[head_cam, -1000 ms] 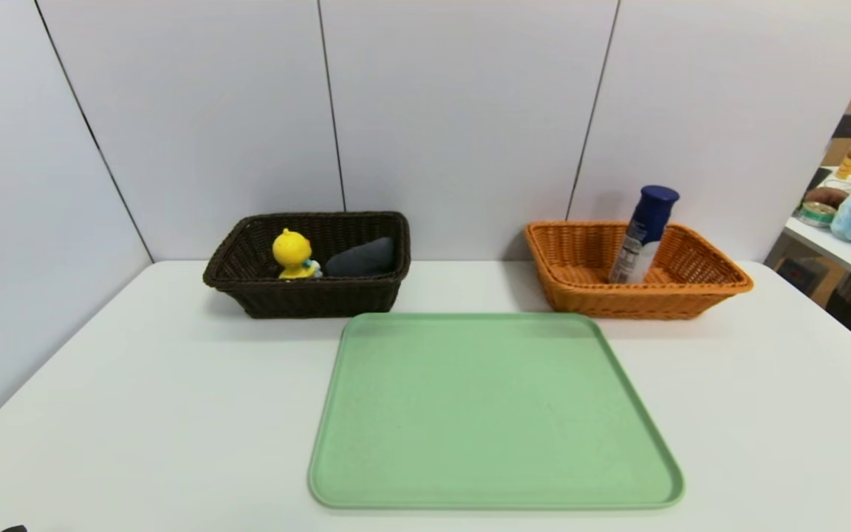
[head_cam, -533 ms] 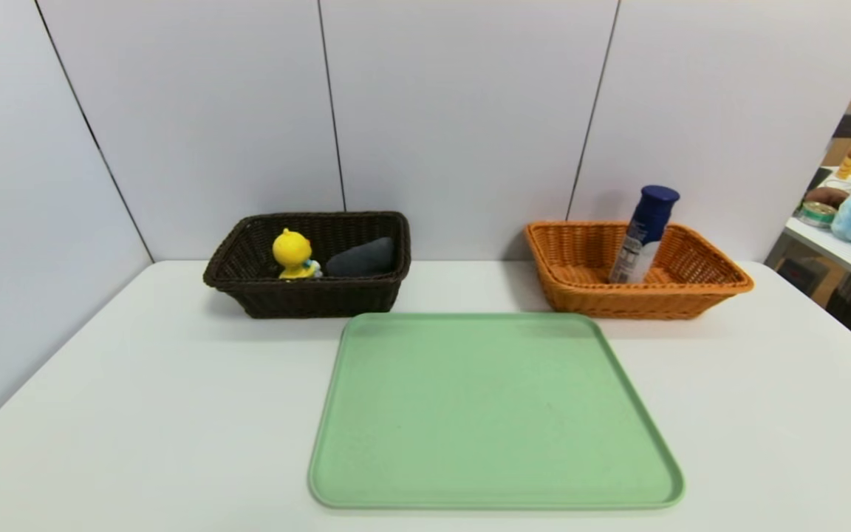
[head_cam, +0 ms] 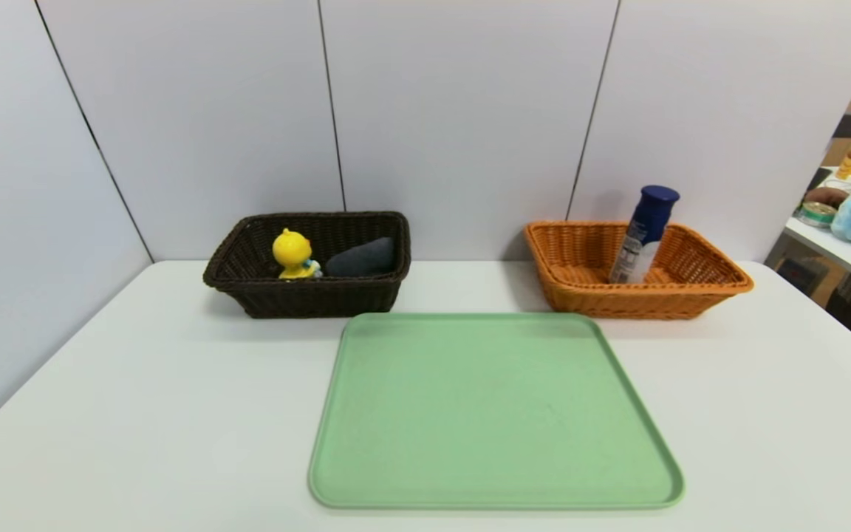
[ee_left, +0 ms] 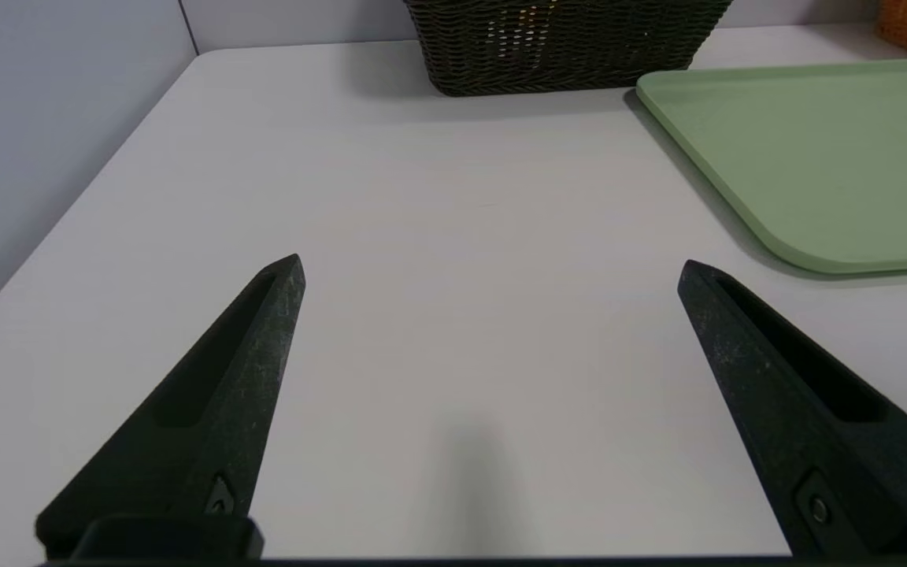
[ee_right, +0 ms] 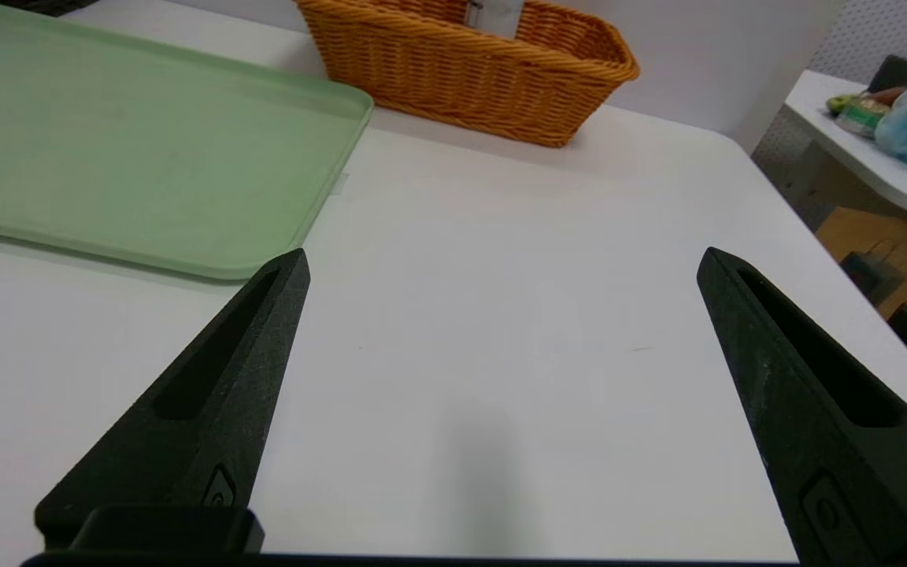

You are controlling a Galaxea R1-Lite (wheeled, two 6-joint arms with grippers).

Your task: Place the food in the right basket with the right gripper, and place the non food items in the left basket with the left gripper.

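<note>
In the head view, the dark brown left basket (head_cam: pixel 307 299) holds a yellow toy figure (head_cam: pixel 292 249) and, beside it, a dark grey item (head_cam: pixel 361 258). The orange right basket (head_cam: pixel 632 303) holds a bottle (head_cam: pixel 640 240) with a blue upper part and a whitish lower part; it leans in the basket, and its cap is above the rim. The green tray (head_cam: pixel 496 410) lies on the white table (head_cam: pixel 137 414), between the robot and the baskets, and nothing is on it. One second ago, a small dark tip was at the near left edge of this view; now it is gone. I think that the left arm has just gone back from the work. The things in the baskets show no movement. For the task, this probably means that the sorting is finished, if the bottle counts as food; I cannot read its label.

In the left wrist view, the left gripper (ee_left: pixel 491 258) is over the table on the left side of the tray. Its jaws stand wide apart, released, with nothing between them.

In the right wrist view, the right gripper (ee_right: pixel 505 250) is over the table on the right side of the tray, also wide open and without any item. Both arms look parked, and no further pick seems to be needed.
</note>
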